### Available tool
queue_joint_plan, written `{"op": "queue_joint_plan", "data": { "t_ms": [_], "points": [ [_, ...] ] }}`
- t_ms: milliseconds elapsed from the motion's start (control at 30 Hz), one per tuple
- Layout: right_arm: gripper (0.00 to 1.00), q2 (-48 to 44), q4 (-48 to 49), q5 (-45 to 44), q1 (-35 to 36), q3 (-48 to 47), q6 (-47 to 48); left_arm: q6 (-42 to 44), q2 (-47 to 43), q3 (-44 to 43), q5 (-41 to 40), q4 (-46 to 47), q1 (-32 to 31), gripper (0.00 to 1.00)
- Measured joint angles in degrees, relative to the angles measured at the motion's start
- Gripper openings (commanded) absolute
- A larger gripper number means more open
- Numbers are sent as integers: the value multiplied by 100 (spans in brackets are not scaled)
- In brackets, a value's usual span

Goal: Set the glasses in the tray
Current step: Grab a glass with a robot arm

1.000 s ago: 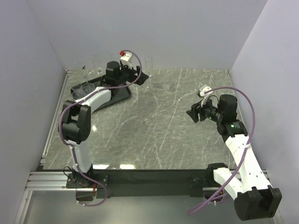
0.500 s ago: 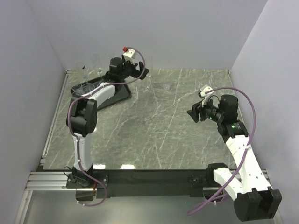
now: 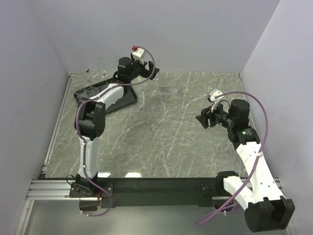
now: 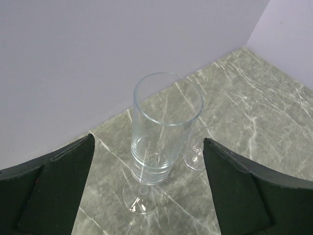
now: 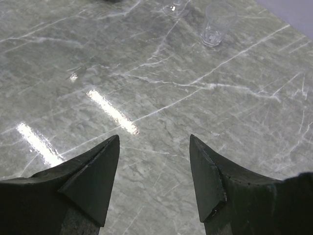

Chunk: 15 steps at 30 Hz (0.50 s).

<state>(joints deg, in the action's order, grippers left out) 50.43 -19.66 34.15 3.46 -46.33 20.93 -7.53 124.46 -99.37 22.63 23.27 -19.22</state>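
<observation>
A tall clear flute stands upright on the marble near the back wall, between the wide-open fingers of my left gripper, untouched; from above the flute is just right of that gripper. A small tumbler stands just behind it and also shows in the top view and the right wrist view. The black tray lies at the back left with glasses in its left end. My right gripper is open and empty above bare marble.
More glasses stand against the back wall behind the tray. The left arm stretches across the tray. Grey walls close in the back and both sides. A foot of another glass shows at the top edge of the right wrist view.
My left arm has reached farther back and to the right, bringing its open gripper up to the flute. The right arm has not moved.
</observation>
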Motion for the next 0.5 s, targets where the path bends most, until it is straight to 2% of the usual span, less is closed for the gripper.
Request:
{"op": "queue_joint_plan", "data": {
  "t_ms": [500],
  "points": [
    [66,0,2,13,-24,0,-2,118,262,-466,-190,-4,-87,90]
  ]
}}
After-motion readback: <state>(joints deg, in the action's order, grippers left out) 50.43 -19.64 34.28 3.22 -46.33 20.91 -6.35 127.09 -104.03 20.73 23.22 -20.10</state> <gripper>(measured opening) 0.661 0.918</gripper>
